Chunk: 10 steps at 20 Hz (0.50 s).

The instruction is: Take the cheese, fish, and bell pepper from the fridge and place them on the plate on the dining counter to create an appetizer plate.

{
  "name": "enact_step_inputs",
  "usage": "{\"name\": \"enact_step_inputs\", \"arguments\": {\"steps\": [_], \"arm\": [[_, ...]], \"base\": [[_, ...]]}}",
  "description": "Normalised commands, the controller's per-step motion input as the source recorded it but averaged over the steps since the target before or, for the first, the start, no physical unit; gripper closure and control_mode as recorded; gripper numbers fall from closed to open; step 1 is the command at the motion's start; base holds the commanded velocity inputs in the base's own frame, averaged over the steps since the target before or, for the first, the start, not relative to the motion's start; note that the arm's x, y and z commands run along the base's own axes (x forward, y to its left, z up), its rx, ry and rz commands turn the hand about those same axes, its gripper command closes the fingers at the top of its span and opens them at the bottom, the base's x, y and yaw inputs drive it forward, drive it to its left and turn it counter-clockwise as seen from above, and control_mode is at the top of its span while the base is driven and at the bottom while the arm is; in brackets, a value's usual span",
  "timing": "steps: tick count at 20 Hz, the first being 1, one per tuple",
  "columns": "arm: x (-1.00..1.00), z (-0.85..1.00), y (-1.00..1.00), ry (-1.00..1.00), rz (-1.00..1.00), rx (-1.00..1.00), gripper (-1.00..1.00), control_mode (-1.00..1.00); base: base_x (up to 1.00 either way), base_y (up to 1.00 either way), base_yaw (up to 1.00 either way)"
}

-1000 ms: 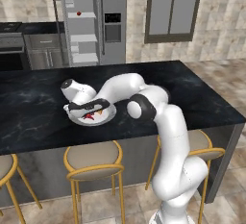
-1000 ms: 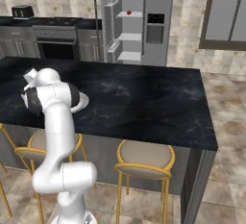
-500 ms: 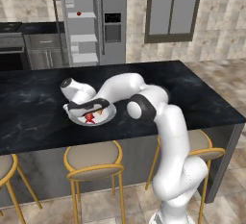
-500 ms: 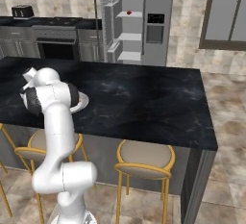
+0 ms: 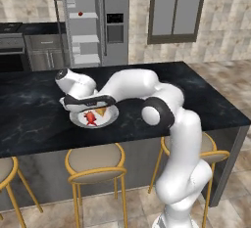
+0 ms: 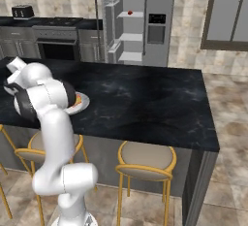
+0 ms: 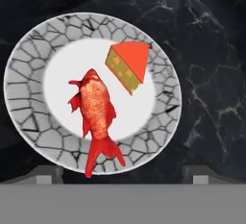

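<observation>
Since the earlier frame, we see the fingers (image 7: 123, 175) spread wide and release the fish (image 7: 97, 116), which now lies free on the plate (image 7: 29, 69) beside the cheese (image 7: 129, 66). We find the fingers empty, hovering over the plate on the black desk (image 5: 196, 95). We note the pepper (image 5: 80, 13) on a shelf of the open fridge (image 5: 115, 7).

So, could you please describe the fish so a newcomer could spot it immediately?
On the black marble dining counter sits a round plate with a crackled grey rim. The fish lies on it, long, slim and red-orange, unlike the stubby cheese wedge beside it.
</observation>
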Motion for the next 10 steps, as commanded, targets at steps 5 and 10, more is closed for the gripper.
{"name": "enact_step_inputs", "arguments": {"steps": [5,10], "arm": [[-1.00,1.00,-0.52,-0.02,0.06,0.19,-1.00,-1.00],[-1.00,0.99,-0.90,0.01,0.02,0.26,-1.00,-1.00]], "base": [[0.00,0.00,0.00],[0.00,0.00,0.00]]}}
